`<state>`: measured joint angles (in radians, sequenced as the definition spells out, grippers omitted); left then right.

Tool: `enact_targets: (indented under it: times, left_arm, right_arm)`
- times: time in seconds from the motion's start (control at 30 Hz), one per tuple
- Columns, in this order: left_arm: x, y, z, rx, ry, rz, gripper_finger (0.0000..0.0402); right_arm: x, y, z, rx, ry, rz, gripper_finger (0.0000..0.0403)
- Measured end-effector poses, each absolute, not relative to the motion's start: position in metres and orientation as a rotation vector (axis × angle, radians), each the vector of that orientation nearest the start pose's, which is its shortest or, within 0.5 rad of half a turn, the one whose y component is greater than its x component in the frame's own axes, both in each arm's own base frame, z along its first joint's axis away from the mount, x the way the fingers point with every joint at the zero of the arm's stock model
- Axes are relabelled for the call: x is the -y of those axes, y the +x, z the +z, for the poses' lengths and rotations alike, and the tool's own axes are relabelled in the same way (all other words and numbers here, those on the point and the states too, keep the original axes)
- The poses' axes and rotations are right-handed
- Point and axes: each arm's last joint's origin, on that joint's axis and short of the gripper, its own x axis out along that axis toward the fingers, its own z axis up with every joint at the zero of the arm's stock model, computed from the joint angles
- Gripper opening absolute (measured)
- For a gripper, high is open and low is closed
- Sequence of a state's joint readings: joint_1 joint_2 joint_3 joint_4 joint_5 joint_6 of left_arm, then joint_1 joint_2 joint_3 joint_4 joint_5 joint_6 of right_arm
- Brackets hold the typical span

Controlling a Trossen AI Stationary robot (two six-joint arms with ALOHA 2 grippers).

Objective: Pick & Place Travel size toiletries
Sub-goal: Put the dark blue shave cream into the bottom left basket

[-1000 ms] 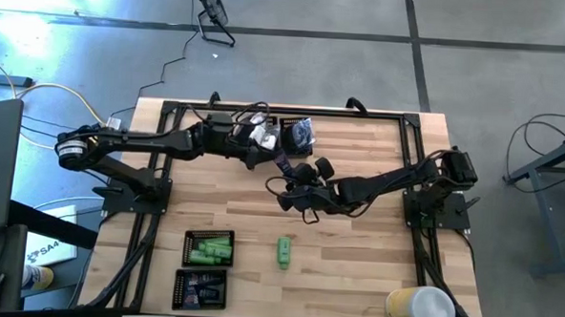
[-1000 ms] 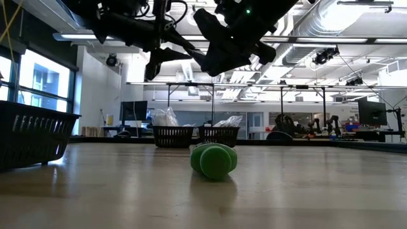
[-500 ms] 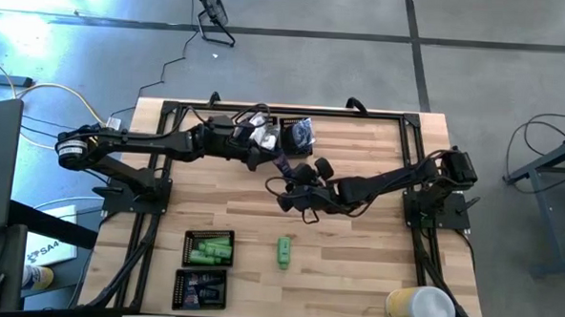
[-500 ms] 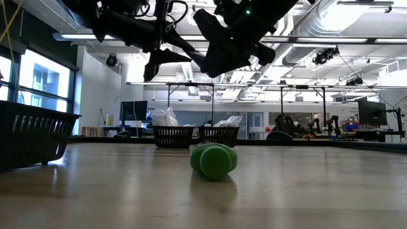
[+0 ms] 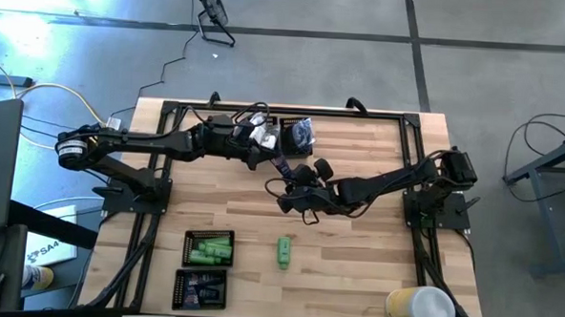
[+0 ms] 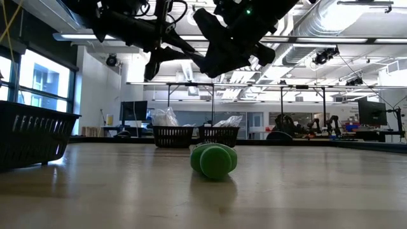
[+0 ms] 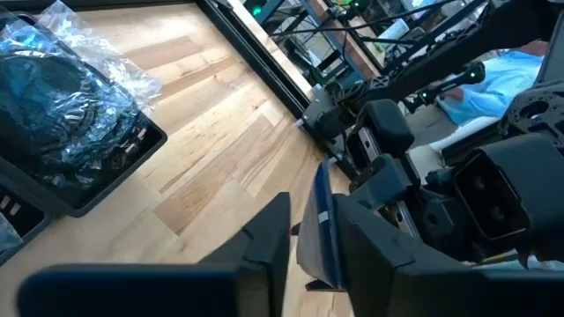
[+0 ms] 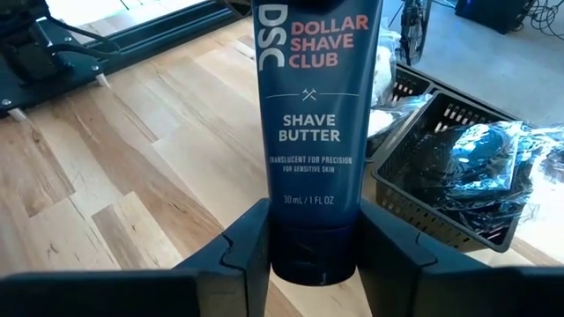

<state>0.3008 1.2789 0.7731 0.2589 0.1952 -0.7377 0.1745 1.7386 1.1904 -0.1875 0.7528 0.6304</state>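
High view: both jaws pinch navy tube [image 5: 284,165] between far trays [image 5: 296,133] and green tube [image 5: 284,252].

navy tube [image 8: 310,132] | green tube [image 5: 284,252] | black mesh trays [image 5: 209,248]

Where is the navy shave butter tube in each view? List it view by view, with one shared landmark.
High view: navy tube, table centre, where both arms meet.
Low view: cannot pick it out among the dark arms overhead.
Left wrist view: lower centre, edge-on.
Right wrist view: centre, cap held in the right gripper.
Shared landmark: black mesh tray holding clear-bagged dark pieces.
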Motion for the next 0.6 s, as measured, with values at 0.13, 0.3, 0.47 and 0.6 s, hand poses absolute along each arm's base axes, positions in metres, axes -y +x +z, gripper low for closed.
enact_targets:
  times: [0.13,0.3,0.47,0.6]
  left_arm:
    - [-0.0775,0.2698,0.2669,-0.191,-0.786,0.181,0.0034]
    - [-0.0776,0.2698,0.2670,-0.191,-0.777,0.179,0.0007]
    - [-0.0775,0.2698,0.2669,-0.193,-0.762,0.177,0.0003]
    - [-0.0775,0.2698,0.2668,-0.194,-0.758,0.176,0.0002]
  right_arm:
    - [-0.0448,0.3681,0.2275,-0.465,0.253,-0.729,0.0123]
    - [-0.0448,0.3682,0.2274,-0.465,0.253,-0.729,0.0132]
    - [-0.0451,0.3684,0.2271,-0.472,0.258,-0.715,0.0130]
    - [-0.0454,0.3688,0.2269,-0.483,0.269,-0.693,0.0149]
